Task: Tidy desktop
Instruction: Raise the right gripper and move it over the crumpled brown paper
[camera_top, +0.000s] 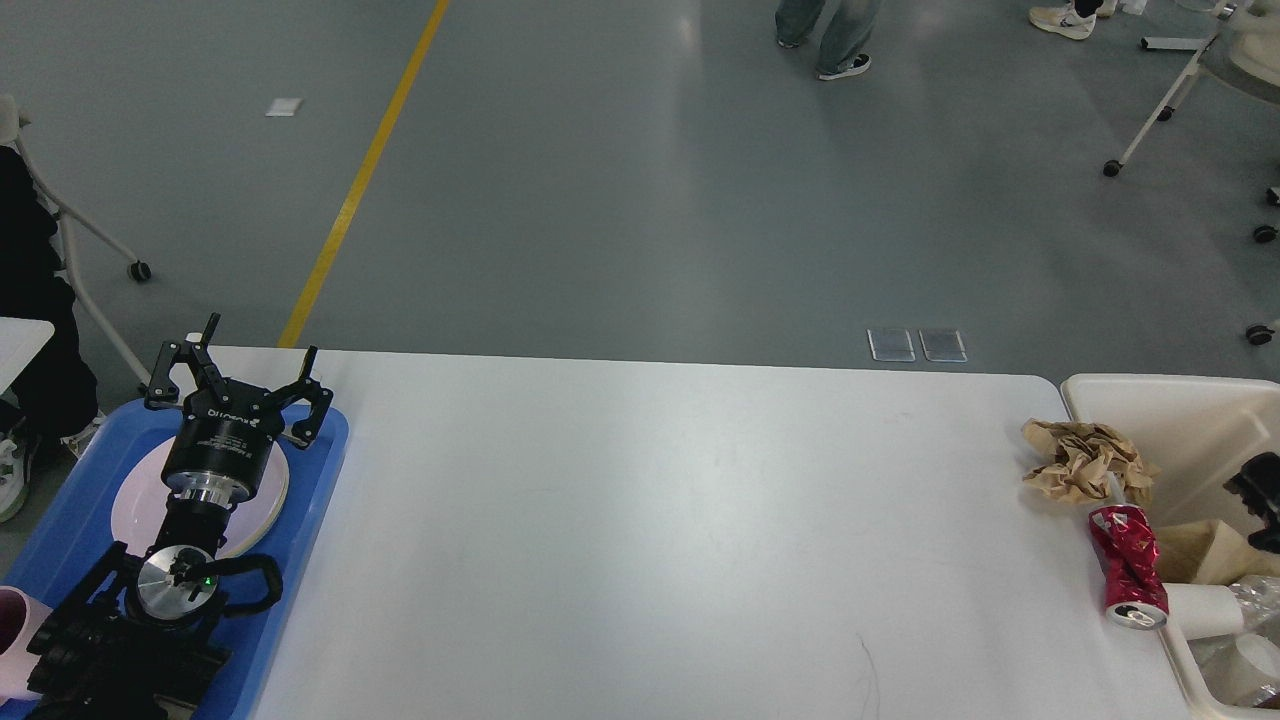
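The white desktop (650, 520) fills the middle of the head view. A crumpled brown paper ball (1085, 462) and a crushed red can (1128, 565) lie at its right edge, beside the cream bin (1170, 420). My left gripper (240, 378) is open and empty, hovering over a pale plate (128, 505) in the blue tray (315, 475) at the left. Only a small dark part of my right gripper (1258, 495) shows at the right edge, over the bin. Its fingers cannot be told apart.
The bin holds brown paper (1205, 550), a white cup (1203, 610) and clear plastic. A pink cup (14, 640) stands at the tray's near left corner. Chairs on wheels and a person's legs are on the grey floor beyond the table.
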